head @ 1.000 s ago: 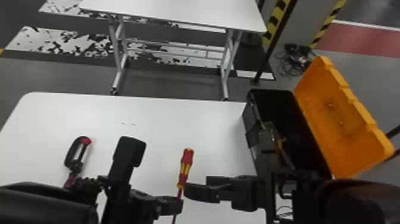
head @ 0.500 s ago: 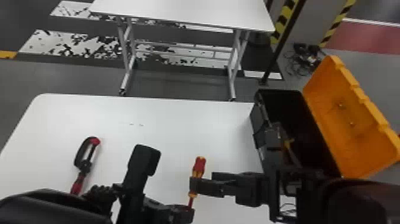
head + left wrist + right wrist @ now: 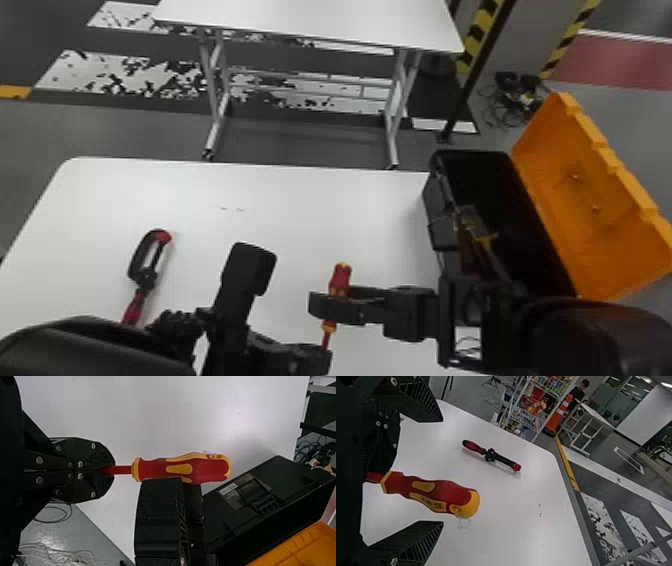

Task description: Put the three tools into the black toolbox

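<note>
In the head view my left gripper (image 3: 320, 352) is low at centre, and my right gripper (image 3: 317, 306) comes in from the right across the red-and-yellow screwdriver (image 3: 341, 276). The left wrist view has the left gripper (image 3: 110, 470) shut on the shaft of the screwdriver (image 3: 198, 470). My right gripper (image 3: 441, 471) stands open, its two fingers on either side of the handle, as the right wrist view tells. A red-and-black tool (image 3: 146, 281) lies on the table at the left. At the right stands the black toolbox (image 3: 434, 200) with its orange lid raised.
The raised lid (image 3: 590, 200) leans outward on the toolbox's far right side. Inside the box is a dark item with a yellow part (image 3: 487, 239). Beyond the white work table (image 3: 300, 210) stands a second white table (image 3: 320, 20).
My right gripper has moved leftward from beside the screwdriver until its fingers straddle the handle. The left gripper keeps its hold. The whole head view has shifted slightly.
</note>
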